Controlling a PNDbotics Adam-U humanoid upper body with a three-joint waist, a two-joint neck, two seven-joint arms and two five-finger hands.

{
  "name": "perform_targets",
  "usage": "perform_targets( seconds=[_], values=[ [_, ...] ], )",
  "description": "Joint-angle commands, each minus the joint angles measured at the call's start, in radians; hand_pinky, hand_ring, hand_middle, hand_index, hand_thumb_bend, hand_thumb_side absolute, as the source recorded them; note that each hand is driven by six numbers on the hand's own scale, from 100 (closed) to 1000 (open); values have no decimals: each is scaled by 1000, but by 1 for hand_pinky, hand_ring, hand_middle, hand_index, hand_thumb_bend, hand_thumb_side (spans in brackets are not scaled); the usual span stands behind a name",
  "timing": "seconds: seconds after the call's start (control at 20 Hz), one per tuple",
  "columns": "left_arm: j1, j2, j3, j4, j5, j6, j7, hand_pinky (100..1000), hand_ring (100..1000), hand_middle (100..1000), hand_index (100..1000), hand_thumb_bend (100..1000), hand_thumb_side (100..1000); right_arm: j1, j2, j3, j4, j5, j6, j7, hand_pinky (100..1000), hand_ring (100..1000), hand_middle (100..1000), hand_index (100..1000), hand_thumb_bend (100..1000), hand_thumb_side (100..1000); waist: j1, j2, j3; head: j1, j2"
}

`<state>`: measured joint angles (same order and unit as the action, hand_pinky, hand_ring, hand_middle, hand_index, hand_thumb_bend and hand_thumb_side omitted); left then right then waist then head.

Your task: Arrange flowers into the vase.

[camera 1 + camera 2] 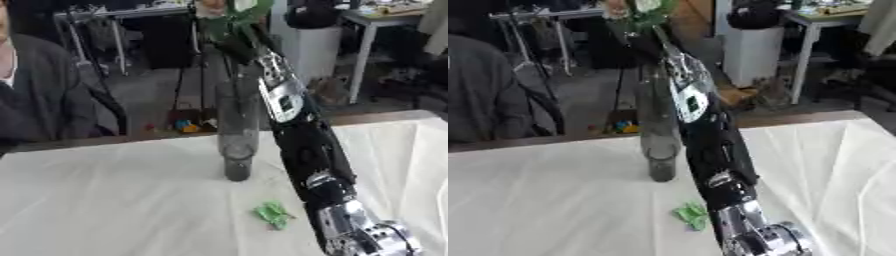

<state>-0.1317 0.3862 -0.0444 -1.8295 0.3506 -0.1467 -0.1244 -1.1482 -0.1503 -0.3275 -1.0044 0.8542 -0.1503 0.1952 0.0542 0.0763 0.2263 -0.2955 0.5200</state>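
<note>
In the left eye view, your right arm [302, 145] came in from the lower right and reached up and away over the table [105, 200], ending at the top of the tall clear vase [236, 135]. The vase stood upright on the white cloth, near the far edge. The right hand [248, 47] sat above the vase mouth, among green leaves and a pale flower [236, 12] at the top edge. It seemed to be curled round the stem, but dark fingers against a dark room left that unsure, so I could not tell the grip for certain. A small green scrap [274, 215], maybe a fallen leaf, lay on the cloth just beside your forearm.

In the right eye view, the same arm crossed in front of the vase [658, 145] and hid its right side. The flower [645, 7] was cut off by the top of the frame, so you could not see the whole bloom. The stem below the hand was lost against the glass, and whether its tip had entered the mouth was not clear.

I judged the flower light, soft and easy to bruise, with a thin bendy stem. Hold low on the stem, not the bloom or leaves. The vase looked tall, narrow, smooth and breakable, and a sideways nudge from the forearm could tip it.

Your left hand showed in neither of the 2 views.
</note>
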Motion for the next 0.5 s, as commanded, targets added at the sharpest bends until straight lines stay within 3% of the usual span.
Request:
perform_targets(
  seconds=[0.05, 0.35, 0.5],
  values=[
    [-6, 22, 13, -8, -4, 1, 1, 760, 712, 623, 764, 617, 940, -27, -19, -9, -20, -37, 15, 18, 535, 562, 538, 292, 100, 863, 1, -15, -2, 2, 7],
    [-4, 21, 13, -8, -5, 1, 1, 760, 712, 622, 764, 617, 940, -8, -10, -19, -31, -76, 41, 14, 540, 571, 554, 313, 100, 889, 4, -14, -4, 2, 8],
    [-4, 21, 14, -9, -6, 0, 1, 760, 712, 622, 764, 617, 940, 1, -9, -21, -34, -80, 44, 17, 572, 600, 600, 384, 100, 892, 5, -13, -4, 4, 10]
  ],
)
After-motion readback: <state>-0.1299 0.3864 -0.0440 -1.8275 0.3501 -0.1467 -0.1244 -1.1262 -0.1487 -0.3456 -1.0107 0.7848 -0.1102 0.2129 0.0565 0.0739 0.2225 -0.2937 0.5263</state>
